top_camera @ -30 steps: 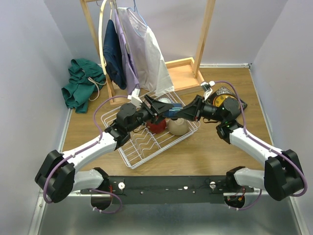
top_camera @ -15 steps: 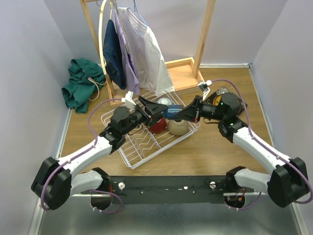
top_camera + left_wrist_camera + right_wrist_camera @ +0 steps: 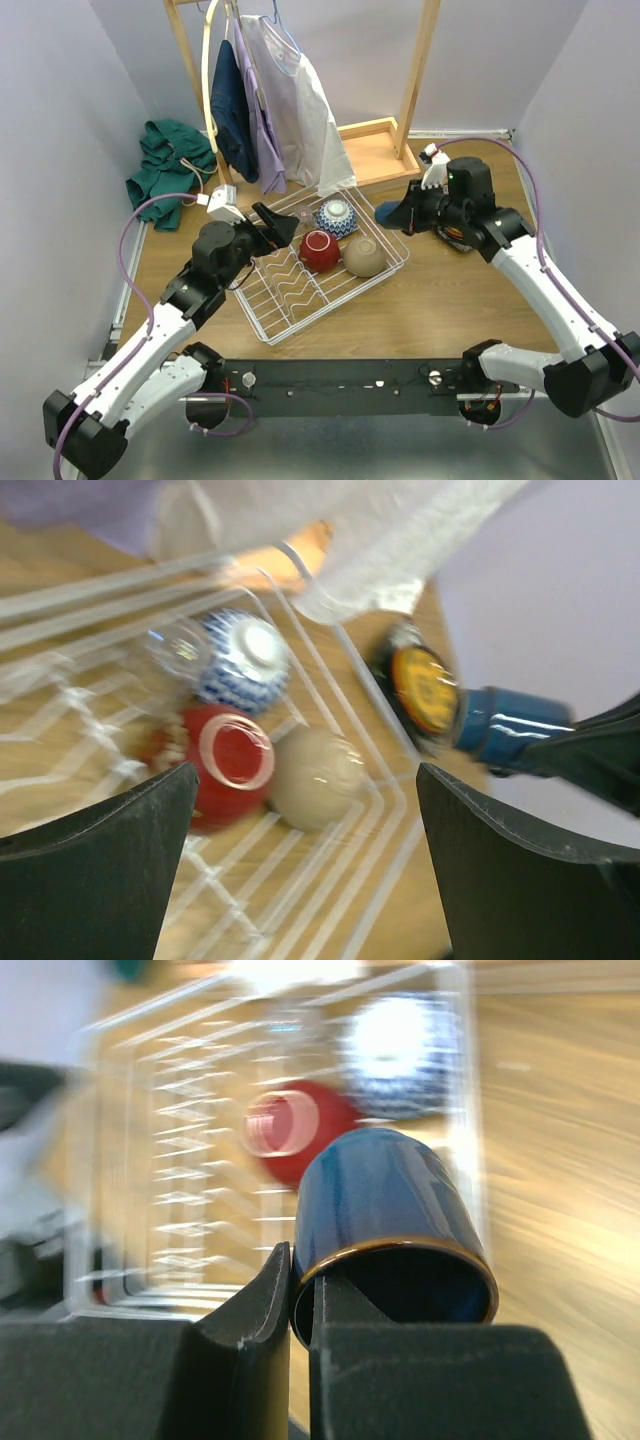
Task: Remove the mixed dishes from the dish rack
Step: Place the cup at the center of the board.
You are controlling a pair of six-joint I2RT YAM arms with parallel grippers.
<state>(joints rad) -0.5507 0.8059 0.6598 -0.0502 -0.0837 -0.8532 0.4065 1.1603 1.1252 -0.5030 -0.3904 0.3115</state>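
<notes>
The white wire dish rack (image 3: 258, 318) lies in the middle of the table. In it sit a blue-white bowl (image 3: 336, 215), a red bowl (image 3: 319, 250) and a tan bowl (image 3: 364, 257). A clear glass (image 3: 180, 650) shows blurred beside the blue-white bowl. My right gripper (image 3: 402, 212) is shut on the rim of the small blue cup (image 3: 385, 1220), one finger inside and one outside, just past the rack's right corner. My left gripper (image 3: 275, 228) hangs wide open over the rack's back left part, holding nothing. A yellow-orange plate (image 3: 425, 685) lies right of the rack, mostly under the right arm.
A wooden clothes stand (image 3: 415, 80) with hanging garments (image 3: 290, 110) stands right behind the rack. A green cloth heap (image 3: 165, 180) lies at the back left. Walls close in on both sides.
The left gripper opened fully and drew back to the left. The right arm carried the blue cup rightward, from over the rack to beyond its right corner.
</notes>
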